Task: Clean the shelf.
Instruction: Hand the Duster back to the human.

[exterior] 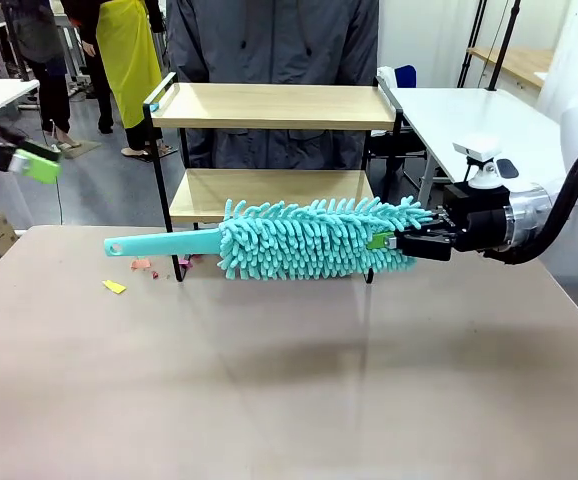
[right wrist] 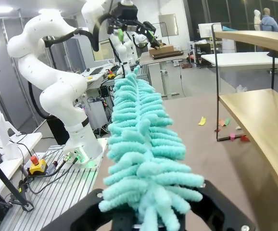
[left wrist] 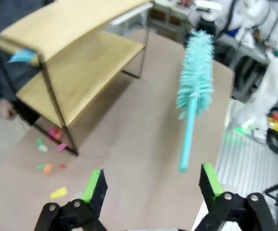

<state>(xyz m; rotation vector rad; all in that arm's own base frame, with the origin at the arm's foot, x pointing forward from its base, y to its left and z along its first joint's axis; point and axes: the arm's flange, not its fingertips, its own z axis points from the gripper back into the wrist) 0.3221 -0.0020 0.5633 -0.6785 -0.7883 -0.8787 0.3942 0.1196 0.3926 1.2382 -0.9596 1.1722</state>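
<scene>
- The shelf (exterior: pixel 274 150) stands on the beige table (exterior: pixel 289 380) at its far edge, directly in front of the person (exterior: pixel 269 40). Both wooden boards look bare in the front view.
- Handling, as a judgement: the shelf's thin black frame and light boards suggest a light rack that could slide or tip if pushed hard. The raised side rails look like the sound place to take hold of it. Wiping strokes should press lightly and run along the boards.
- The duster (exterior: pixel 314 238) is held level just in front of the shelf's lower board. Its fluffy turquoise head is soft and will yield. Its plastic handle looks stiff and points toward the shelf's left leg.
- The right gripper (exterior: pixel 394 241) is clamped on the duster at the tip of the head, not on the handle. Judgement: this soft hold may let the tool sag or twist under load.
- The left gripper (left wrist: pixel 151 185) stands with its fingers wide apart and holds nothing. It hovers well to the left of the shelf, off the table's edge.
- Small coloured scraps (exterior: pixel 134 272) lie on the table beside the shelf's left front leg.
- The left wrist view alone shows the scraps reaching under the shelf and a hand (left wrist: pixel 6 109) behind it.
- The right wrist view alone shows how deep the head sits in the clamp.
</scene>
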